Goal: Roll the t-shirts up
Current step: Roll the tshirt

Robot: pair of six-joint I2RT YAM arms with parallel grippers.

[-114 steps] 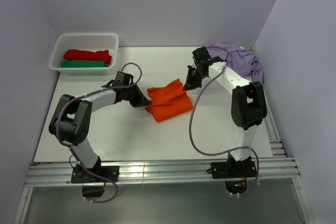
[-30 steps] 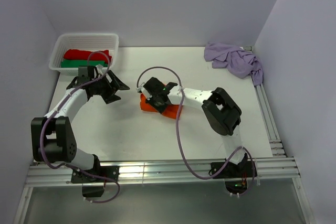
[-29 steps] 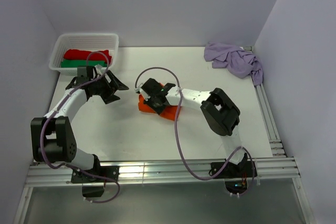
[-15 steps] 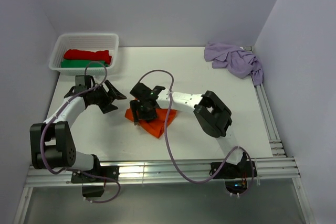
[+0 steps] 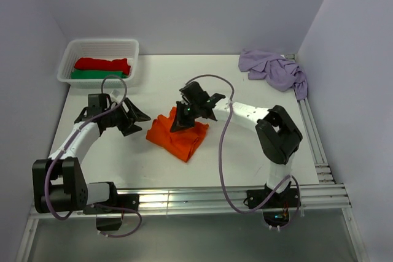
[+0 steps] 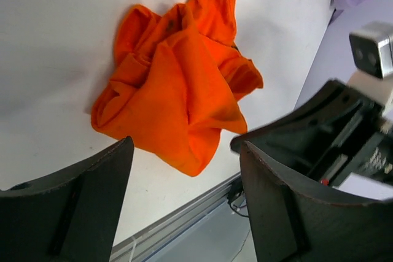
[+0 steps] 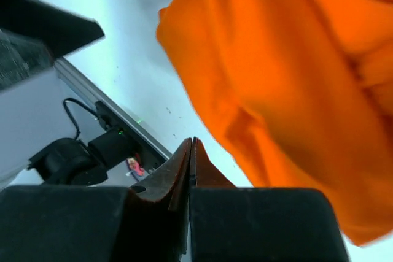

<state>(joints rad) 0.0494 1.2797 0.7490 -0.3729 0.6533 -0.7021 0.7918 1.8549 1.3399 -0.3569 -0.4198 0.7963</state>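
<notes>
Rightward has gone the right claw [image 7: 191,146] in the last half second, and the bright orange cloth t-shirt [image 5: 178,138] is still a crumpled heap at the middle of the white table [image 5: 245,157]. At far left a white plastic mesh basket [image 5: 101,41] holds a red t-shirt [image 5: 101,64] and a green t-shirt [image 5: 92,75]. The left claw [image 6: 185,145] gapes, released, just left of the heap. The right claw is clenched tip to tip at the heap's far edge; whether it pinches cloth I cannot tell. A pale lilac t-shirt [image 5: 273,69] lies rumpled in the far right corner
</notes>
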